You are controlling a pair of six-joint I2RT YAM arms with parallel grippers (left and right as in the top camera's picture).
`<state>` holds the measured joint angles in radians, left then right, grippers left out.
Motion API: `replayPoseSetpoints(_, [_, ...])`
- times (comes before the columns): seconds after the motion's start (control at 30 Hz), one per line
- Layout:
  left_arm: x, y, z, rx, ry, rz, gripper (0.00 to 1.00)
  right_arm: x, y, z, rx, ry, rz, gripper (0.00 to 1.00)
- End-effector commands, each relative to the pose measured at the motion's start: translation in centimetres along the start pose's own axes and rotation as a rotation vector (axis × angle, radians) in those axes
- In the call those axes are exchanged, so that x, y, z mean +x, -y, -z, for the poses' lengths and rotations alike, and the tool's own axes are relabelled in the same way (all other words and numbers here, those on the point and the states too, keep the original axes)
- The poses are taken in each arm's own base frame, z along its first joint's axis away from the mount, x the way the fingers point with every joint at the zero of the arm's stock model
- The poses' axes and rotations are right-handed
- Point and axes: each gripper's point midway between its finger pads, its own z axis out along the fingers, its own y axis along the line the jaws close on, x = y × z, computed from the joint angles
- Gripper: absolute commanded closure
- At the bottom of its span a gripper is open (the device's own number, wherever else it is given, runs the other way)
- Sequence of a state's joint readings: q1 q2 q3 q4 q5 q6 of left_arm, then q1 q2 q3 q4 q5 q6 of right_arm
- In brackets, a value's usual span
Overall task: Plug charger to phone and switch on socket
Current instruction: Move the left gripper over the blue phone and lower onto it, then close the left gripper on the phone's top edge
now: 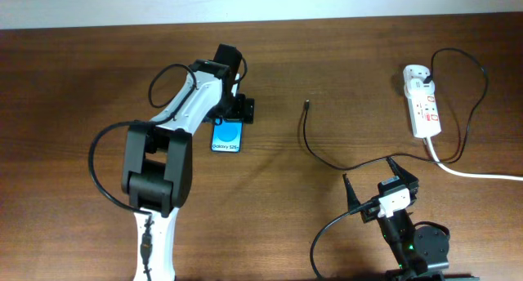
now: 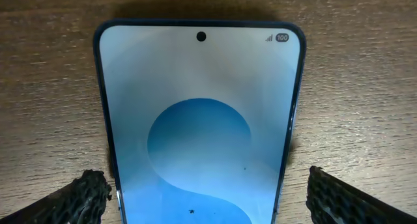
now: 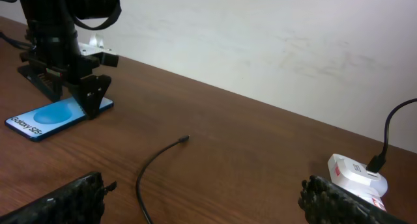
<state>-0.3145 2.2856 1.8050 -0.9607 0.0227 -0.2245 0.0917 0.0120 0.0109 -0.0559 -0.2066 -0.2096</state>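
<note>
Close spread left gripper (image 2: 215,196) squarely on the phone (image 2: 199,107), along its long edges, keeping it flat; send right gripper (image 3: 205,199), likewise spread at the near edge, to charger tip (image 3: 184,139).

We've got the phone (image 1: 226,137) flat on the desk (image 1: 343,52), screen up and glowing blue, black Galaxy text at its near end. Right of the phone, apart from it, the charger (image 1: 315,153) curves loosely, its connector tip (image 1: 306,104) lying free. Far right of the phone lies the white socket (image 1: 422,101), black plug (image 1: 409,69) seated.
</note>
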Motion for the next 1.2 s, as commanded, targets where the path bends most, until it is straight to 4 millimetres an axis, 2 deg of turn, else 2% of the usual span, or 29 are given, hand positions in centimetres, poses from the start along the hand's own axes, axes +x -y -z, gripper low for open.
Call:
replayPoseSetpoints(0.0, [0.6,-0.1,-2.1,-0.003,-0.049,-0.015,0.01,0.3,-0.2,0.0,-0.006,-0.005,-0.009,0.02])
replayPoseSetpoints(0.23, [1.1,-0.2,-2.3,-0.008,-0.068,-0.014,0.14,0.3,-0.2,0.0,-0.005,-0.005,-0.009,0.02])
replayPoseSetpoints(0.43, [2.1,-0.6,-2.2,-0.029,-0.11,-0.014,0.17,0.3,-0.2,0.0,-0.005,-0.005,-0.009,0.02])
replayPoseSetpoints(0.47, [2.1,-0.9,-2.2,-0.044,-0.11,-0.014,0.21,0.3,-0.2,0.0,-0.005,-0.005,-0.009,0.02])
replayPoseSetpoints(0.53, [2.0,-1.5,-2.2,-0.08,-0.103,-0.018,0.22,0.3,-0.2,0.0,-0.006,-0.005,-0.009,0.02])
replayPoseSetpoints(0.63, [1.9,-2.0,-2.1,-0.136,-0.09,-0.03,0.21,0.3,-0.2,0.0,-0.005,-0.005,-0.009,0.02])
replayPoseSetpoints(0.8, [2.2,-0.4,-2.1,-0.143,-0.086,-0.071,0.2,0.3,-0.2,0.0,-0.005,-0.005,-0.009,0.02])
replayPoseSetpoints(1.0, [2.2,-0.3,-2.1,-0.143,-0.084,-0.044,0.18,0.3,-0.2,0.0,-0.005,-0.005,-0.009,0.02])
replayPoseSetpoints(1.07, [2.3,-0.1,-2.1,-0.136,-0.086,-0.044,0.08,0.3,-0.2,0.0,-0.005,-0.005,-0.009,0.02])
replayPoseSetpoints(1.17, [2.3,-0.1,-2.3,-0.137,-0.087,-0.04,0.01,0.3,-0.2,0.0,-0.006,-0.005,-0.009,0.02])
